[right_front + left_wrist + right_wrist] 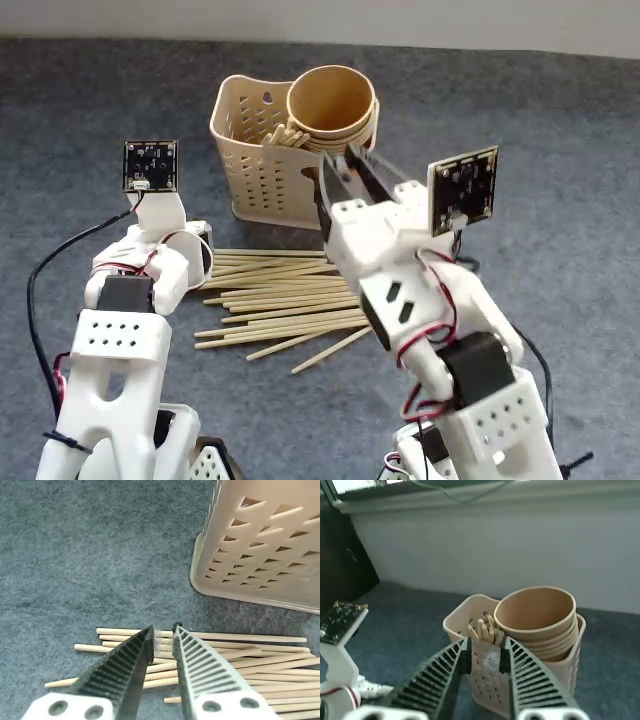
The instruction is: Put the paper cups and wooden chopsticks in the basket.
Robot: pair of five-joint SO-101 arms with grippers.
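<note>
Chopsticks (280,300) mostly loose on surface, piled just in front of basket (255,190); a few already standing inside beside stacked cups (330,100). Left gripper (162,630) low over one end of pile, fingers slightly apart, nothing between. Right gripper (485,647) raised near basket front, fingers parted, empty. Likely step: grab from pile. To do well: widen left fingers, straddle a small bundle crosswise nearer its middle, press down to surface before closing, lift level, then tip upright into gap beside cups. Risk: thin round sticks rolling or sliding out.
</note>
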